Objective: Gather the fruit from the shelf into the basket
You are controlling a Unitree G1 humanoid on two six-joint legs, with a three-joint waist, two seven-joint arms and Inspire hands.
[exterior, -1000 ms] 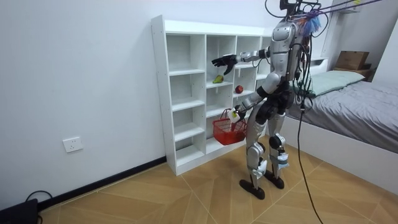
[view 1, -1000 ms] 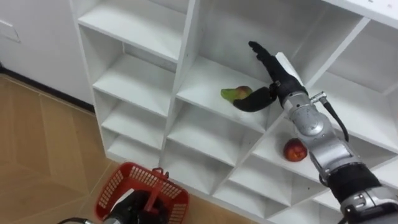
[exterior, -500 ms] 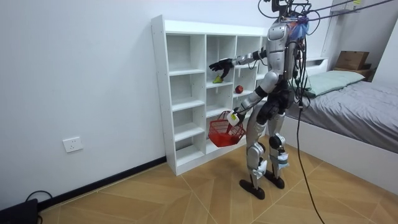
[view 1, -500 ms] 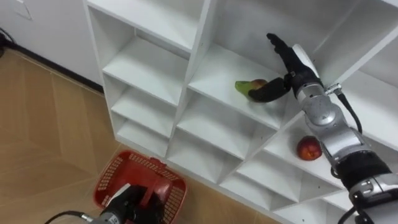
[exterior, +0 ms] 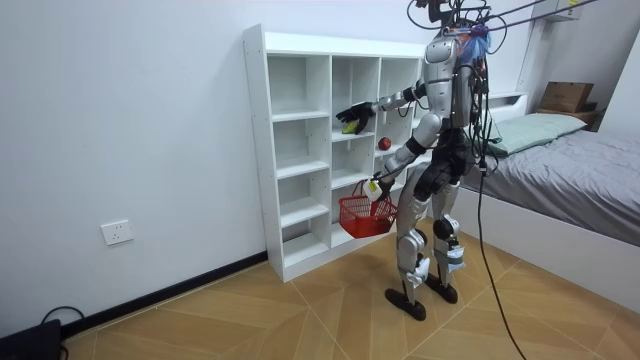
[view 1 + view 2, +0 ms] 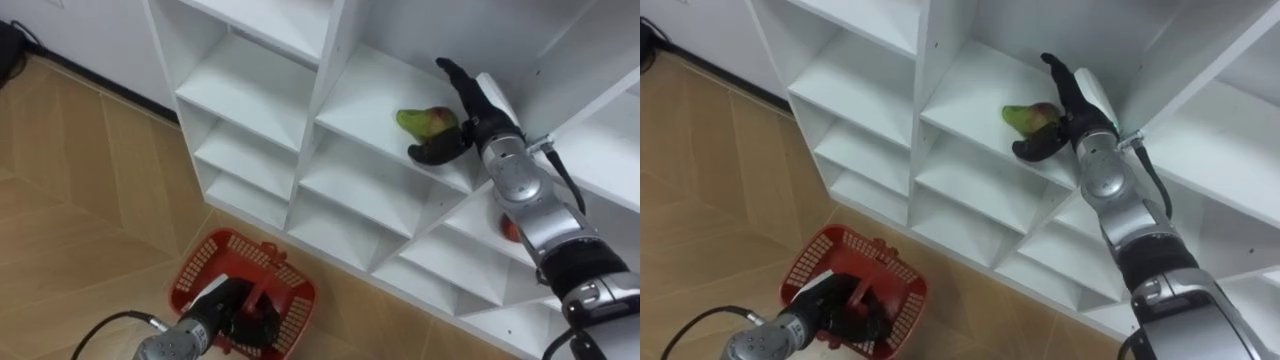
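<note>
Red basket (image 6: 205, 285), seemingly empty, hangs from the clenched left robot hand (image 6: 240, 318). Right robot hand (image 6: 468, 110), fingers released, cups the green-red fruit (image 6: 420, 120) on its shelf (image 6: 365, 95); an apple (image 6: 507, 229) below the wrist waits too.

A home bedroom, this was: grey bed (image 5: 580, 160) at the right, white cubby shelves (image 5: 255, 150), herringbone wood floor (image 5: 300, 320).
</note>
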